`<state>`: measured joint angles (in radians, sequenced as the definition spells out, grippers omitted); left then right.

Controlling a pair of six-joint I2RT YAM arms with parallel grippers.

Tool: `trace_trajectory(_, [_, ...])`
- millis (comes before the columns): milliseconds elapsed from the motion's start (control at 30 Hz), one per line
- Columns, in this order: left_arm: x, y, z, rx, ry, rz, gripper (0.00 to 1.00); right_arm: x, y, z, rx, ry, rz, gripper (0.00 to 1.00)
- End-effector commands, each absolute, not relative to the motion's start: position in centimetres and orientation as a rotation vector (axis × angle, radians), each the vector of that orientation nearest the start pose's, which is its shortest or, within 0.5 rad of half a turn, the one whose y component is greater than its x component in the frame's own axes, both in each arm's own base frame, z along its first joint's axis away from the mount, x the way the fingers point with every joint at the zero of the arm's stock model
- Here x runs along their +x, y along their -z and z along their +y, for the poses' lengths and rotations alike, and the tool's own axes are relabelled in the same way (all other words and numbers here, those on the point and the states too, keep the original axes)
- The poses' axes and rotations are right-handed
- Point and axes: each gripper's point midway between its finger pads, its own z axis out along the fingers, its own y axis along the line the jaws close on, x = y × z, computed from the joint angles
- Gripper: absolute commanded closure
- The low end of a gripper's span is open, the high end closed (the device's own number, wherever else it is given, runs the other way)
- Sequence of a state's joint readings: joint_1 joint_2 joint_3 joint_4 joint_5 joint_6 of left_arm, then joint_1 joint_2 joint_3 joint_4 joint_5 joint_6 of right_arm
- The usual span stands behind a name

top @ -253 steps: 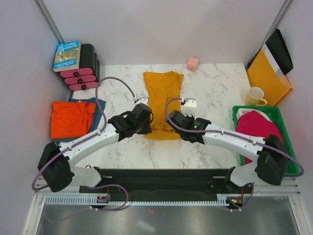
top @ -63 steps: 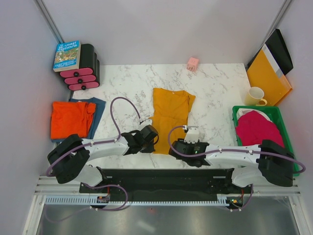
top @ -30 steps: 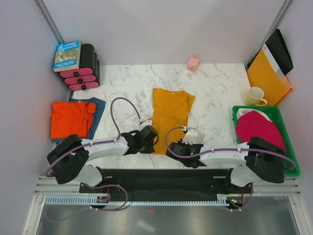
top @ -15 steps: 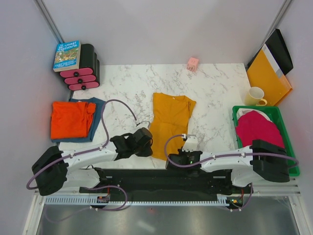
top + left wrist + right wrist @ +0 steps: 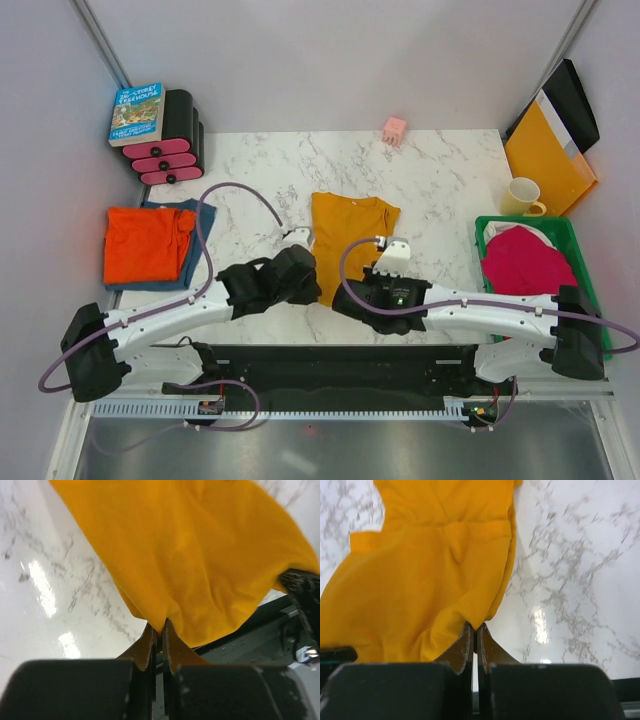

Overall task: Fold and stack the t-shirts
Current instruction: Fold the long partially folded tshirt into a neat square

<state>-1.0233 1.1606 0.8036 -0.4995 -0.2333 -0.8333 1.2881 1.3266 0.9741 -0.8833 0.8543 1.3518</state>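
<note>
Hem corners both held: left gripper [image 5: 161, 626] pinched shut on yellow shirt [image 5: 190, 555], cloth spreading ahead of it; right gripper [image 5: 475, 628] clamped on the other corner. Risk: thin pinch slips, or uneven lift skews the fold. Half a second back the hem lay nearer the bases; now it's lifted forward.

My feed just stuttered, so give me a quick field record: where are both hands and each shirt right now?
left hand: shut on yellow shirt, left corner of near hem
right hand: shut on same hem, right corner
red-orange shirt: folded, left side, atop blue shirt
magenta shirt: in green bin, right side
</note>
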Motion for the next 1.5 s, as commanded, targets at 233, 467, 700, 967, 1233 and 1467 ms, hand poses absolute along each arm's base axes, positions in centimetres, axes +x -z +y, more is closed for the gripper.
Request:
trace_trajectory(233, [26.1,-19.3,-28.6,0.178,0.451,2.247,0.98,28.0,-19.4,19.1,0.253,0.035,2.073,1.0])
trace_trajectory(467, [32.8,-20.1,-27.9,0.134,0.388,2.22,0.98,34.7,-17.8,18.9,0.256,0.089,2.096,1.0])
trace_trajectory(700, [39.8,-20.7,-27.2,0.099,0.338,2.204,0.98,41.2,-17.6,18.6,0.277,0.111,2.098,1.0])
trace_trajectory(967, [45.9,-18.0,-29.9,0.107,0.361,2.239,0.98,47.7,-15.8,18.1,0.319,0.106,2.11,1.0])
trace_trajectory(1233, [50.5,-14.2,-31.1,0.079,0.377,2.313,0.83,51.8,-10.3,18.9,0.304,0.102,2.201,0.88])
trace_trajectory(1467, [51.8,-16.9,-28.5,-0.032,0.288,2.248,0.01,51.2,-13.8,18.6,0.32,0.066,2.124,0.48])
